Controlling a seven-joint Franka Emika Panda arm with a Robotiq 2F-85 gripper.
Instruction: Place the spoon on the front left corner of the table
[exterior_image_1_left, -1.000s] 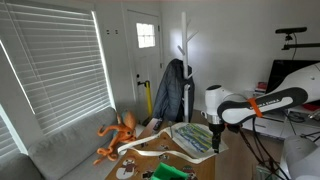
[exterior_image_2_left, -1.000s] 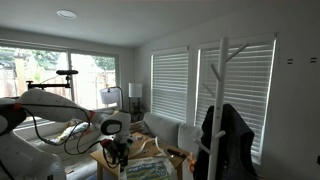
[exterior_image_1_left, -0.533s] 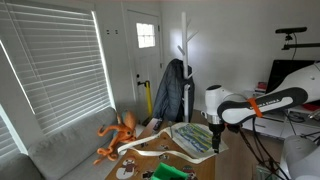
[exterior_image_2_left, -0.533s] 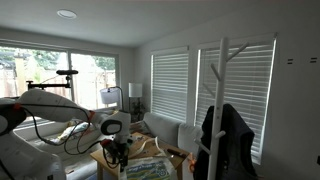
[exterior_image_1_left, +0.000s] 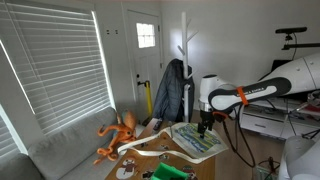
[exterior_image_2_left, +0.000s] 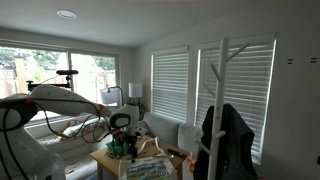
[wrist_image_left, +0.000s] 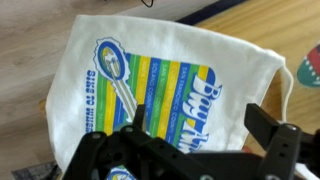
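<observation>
wrist view, left to right. bare brown floor (wrist_image_left: 35, 40) lies to the left of the tool (wrist_image_left: 182, 140). directly below the tool spreads a white cloth bag (wrist_image_left: 170, 70) printed with a striped panel. to the right of the tool a draw cord (wrist_image_left: 285, 85) curls over the wood, beside a red-and-green object (wrist_image_left: 308, 68) cut by the frame edge. the tool's jaws stand apart, with nothing seen between them. the spoon cannot be picked out in any view, so its place relative to the tool is unknown. in an exterior view an orange soft toy (exterior_image_1_left: 118, 135) sits well off to one side of the tool.

likely faults: a descent from here would meet fabric. closing jaws could pinch the bag or snag the cord and drag clutter along. a spoon hidden among the folds could be missed altogether.

legible writing: "bay" in large blue letters on the stripes, the rest hidden behind the tool. the small lettering along the key-shaped graphic is too blurred to read.
</observation>
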